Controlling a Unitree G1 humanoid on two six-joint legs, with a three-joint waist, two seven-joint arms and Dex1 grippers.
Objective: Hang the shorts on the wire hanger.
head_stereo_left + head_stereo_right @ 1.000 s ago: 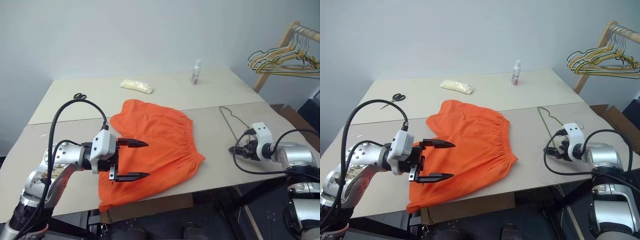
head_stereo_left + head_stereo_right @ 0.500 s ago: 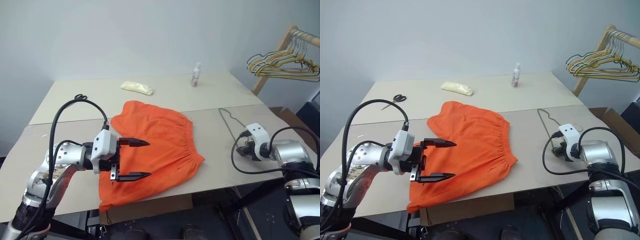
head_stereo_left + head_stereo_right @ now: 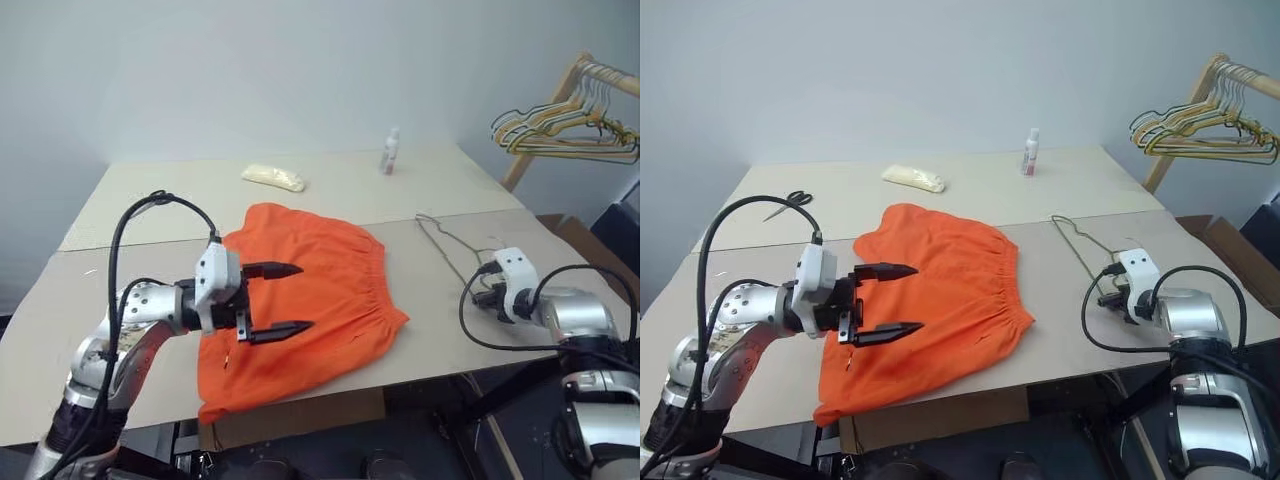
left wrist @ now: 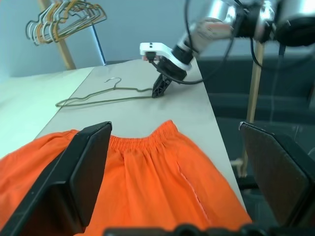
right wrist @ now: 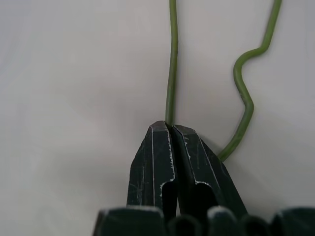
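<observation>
The bright orange shorts lie spread on the middle of the table, waistband toward the right. My left gripper hovers open well above their left half, its fingers pointing right and holding nothing. The thin grey-green wire hanger lies flat on the table right of the shorts, hook toward the right. My right gripper is shut on the hanger's wire near the table's right front edge. The left wrist view shows that gripper pinching the hanger.
A wooden rack with a bunch of coloured hangers stands off the table's back right. A small bottle and a pale packet sit at the back, scissors at the back left. A cardboard box is beside the right edge.
My right gripper has shut on the hanger's wire, and the hanger has slid a little to the left. My left gripper has edged to the right over the shorts, still open.
</observation>
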